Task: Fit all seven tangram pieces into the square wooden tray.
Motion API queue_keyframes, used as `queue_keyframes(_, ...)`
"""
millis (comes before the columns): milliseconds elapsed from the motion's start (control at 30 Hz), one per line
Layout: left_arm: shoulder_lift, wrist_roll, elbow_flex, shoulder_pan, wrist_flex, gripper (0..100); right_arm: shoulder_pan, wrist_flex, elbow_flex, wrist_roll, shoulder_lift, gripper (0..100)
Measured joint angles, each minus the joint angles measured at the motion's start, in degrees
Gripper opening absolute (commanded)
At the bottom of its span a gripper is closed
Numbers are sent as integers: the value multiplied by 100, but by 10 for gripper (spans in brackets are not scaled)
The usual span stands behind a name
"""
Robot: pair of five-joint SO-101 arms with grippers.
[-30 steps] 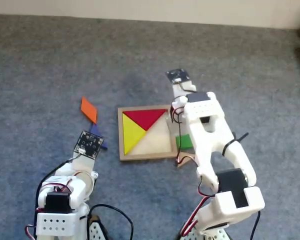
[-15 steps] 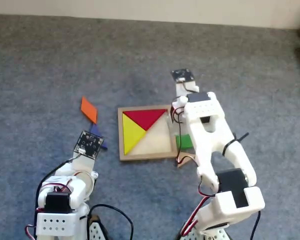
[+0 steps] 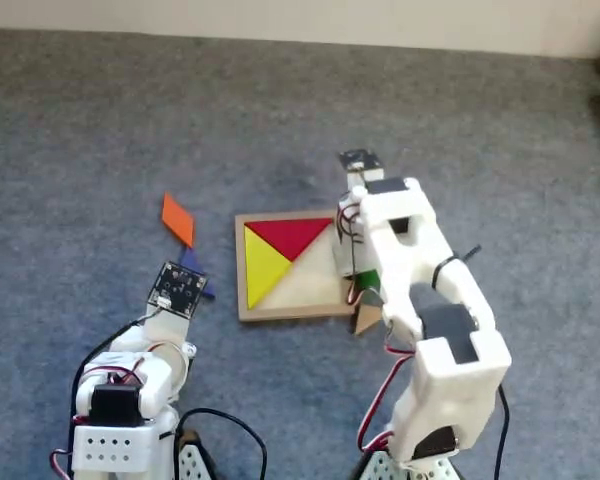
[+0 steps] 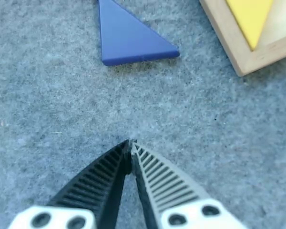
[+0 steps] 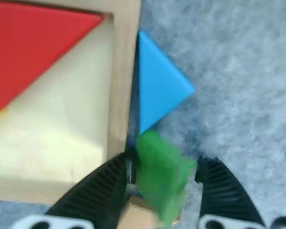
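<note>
While grey carpet (image 3: 100,120) meets a pale wall (image 3: 280,20), left tool (image 4: 131,148) is clenched, right tool (image 5: 164,162) spread.

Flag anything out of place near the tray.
The light blue triangle and green piece lie outside the tray, along its outer edge, not inside. The right gripper is open around the green one. Nothing looks damaged.

The red triangle (image 3: 290,235) and yellow triangle (image 3: 262,265) are seated flat in the square wooden tray (image 3: 290,313), the light blue triangle (image 5: 157,83) and green piece (image 5: 162,171) are parked just beside one rim, and the orange parallelogram (image 3: 178,219) and dark blue triangle (image 4: 126,38) are left loose off the opposite side.
</note>
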Motion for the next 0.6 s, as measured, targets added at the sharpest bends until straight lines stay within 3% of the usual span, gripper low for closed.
queue_keyframes(367, 0, 0, 0, 0, 0, 5, 316, 70, -132, 0, 114, 37)
queue_keyframes(600, 0, 0, 0, 0, 0, 5, 352, 88, -114, 9, -299, 8)
